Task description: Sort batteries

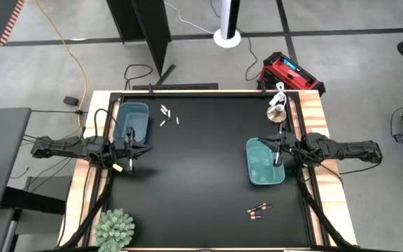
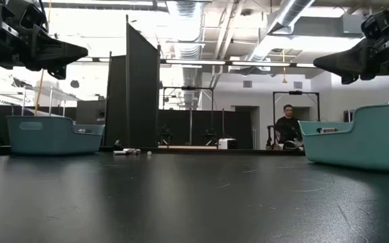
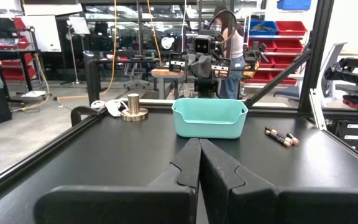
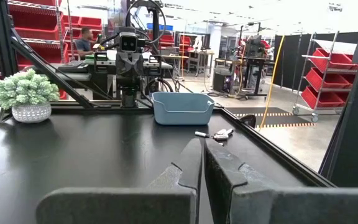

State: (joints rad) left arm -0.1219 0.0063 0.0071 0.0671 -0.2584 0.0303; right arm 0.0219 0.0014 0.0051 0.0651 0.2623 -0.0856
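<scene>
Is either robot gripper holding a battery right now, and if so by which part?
Nothing is held. The left gripper and right gripper both have their fingers shut on nothing, above the black table.

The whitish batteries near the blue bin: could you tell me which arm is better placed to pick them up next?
Probably the left. Its hand hangs beside the blue bin, on the same side as the whitish batteries. The right hand is over the teal bin, across the table.
</scene>
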